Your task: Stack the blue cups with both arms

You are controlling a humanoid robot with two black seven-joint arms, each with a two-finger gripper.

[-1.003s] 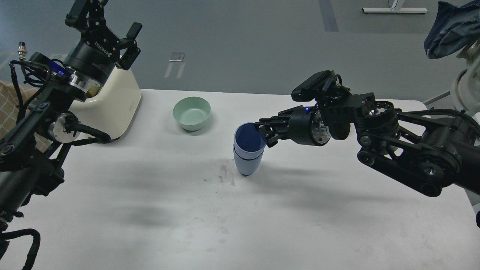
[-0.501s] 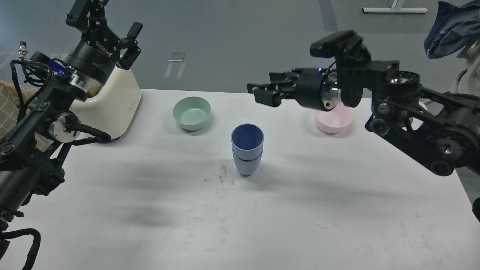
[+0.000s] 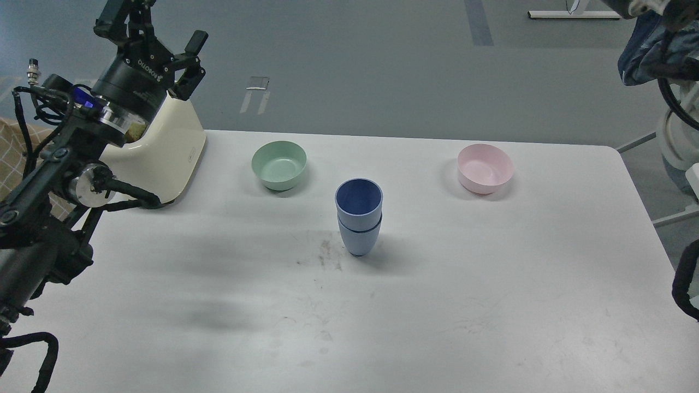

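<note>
Black left gripper hangs empty, fingers spread wide; blue cups stand nested upright, mouths up, on the table.

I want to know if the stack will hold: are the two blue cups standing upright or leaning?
Upright. The blue cups stand nested, mouth up, on the table, the upper rim level and no claw touching them.

You are looking at a lab-like test space: a bare white table on a grey floor, with a cream appliance at its far-left corner.
</note>
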